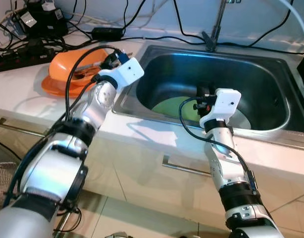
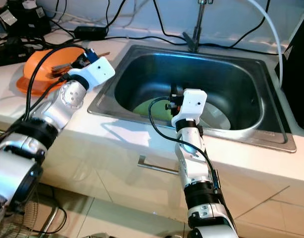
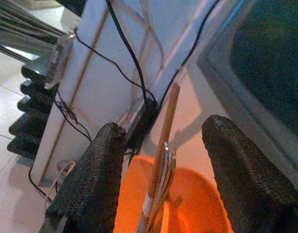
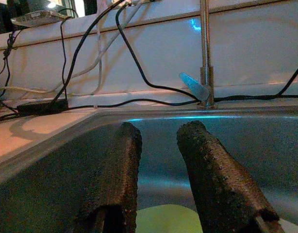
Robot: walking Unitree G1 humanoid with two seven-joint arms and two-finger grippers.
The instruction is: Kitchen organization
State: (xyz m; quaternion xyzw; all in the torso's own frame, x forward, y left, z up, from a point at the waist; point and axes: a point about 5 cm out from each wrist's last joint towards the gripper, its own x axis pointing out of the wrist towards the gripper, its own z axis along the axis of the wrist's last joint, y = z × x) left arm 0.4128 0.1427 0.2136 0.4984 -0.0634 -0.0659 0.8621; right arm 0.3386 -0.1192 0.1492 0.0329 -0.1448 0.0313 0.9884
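Two grippers are seen with fingers apart. Left gripper (image 3: 158,184) is held over the orange bowl (image 1: 68,69) on the counter, with chopsticks (image 3: 164,145) lying between its fingers. Right gripper (image 4: 161,179) is poised over the sink (image 1: 271,64), above the green plate (image 1: 179,106).

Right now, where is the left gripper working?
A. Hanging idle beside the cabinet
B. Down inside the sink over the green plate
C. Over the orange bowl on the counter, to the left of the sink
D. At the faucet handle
C: the left gripper sits with its fingers open over the orange bowl holding utensils, while the right gripper is over the sink.
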